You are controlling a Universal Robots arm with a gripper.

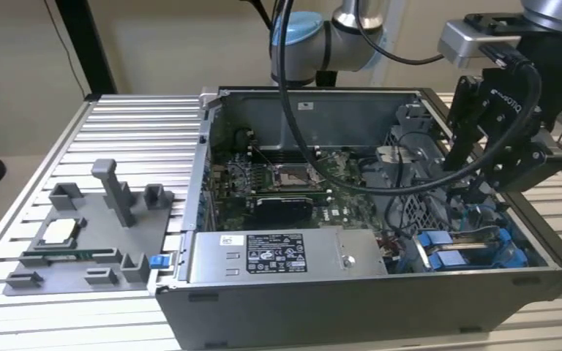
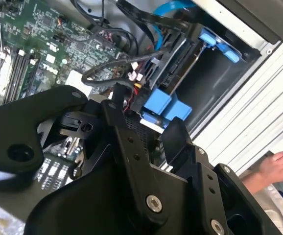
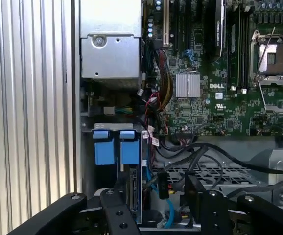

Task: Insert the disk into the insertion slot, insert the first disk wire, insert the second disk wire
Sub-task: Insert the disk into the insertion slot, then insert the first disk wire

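Note:
The disk (image 3: 133,192) stands on edge in the insertion slot (image 3: 215,174) at the case's front corner. Its blue frame tabs (image 3: 112,147) show beside it in both wrist views (image 2: 164,108) and in the exterior view (image 1: 447,250). My gripper (image 1: 476,194) hangs above the case, over the cables beside the disk, open (image 3: 156,198), with its black fingers (image 2: 173,133) apart. A black connector (image 3: 162,184) on a dark cable and a blue cable (image 3: 168,211) lie between the fingers, untouched. I cannot tell whether either is plugged into the disk.
The open case (image 1: 359,300) stands on a slatted metal table (image 1: 135,131). The grey labelled power-supply box (image 1: 281,256) lines its front wall and the motherboard (image 1: 281,183) lies behind. A grey fixture (image 1: 85,241) sits on the exterior view's left. A person's hand (image 2: 278,166) rests outside the case.

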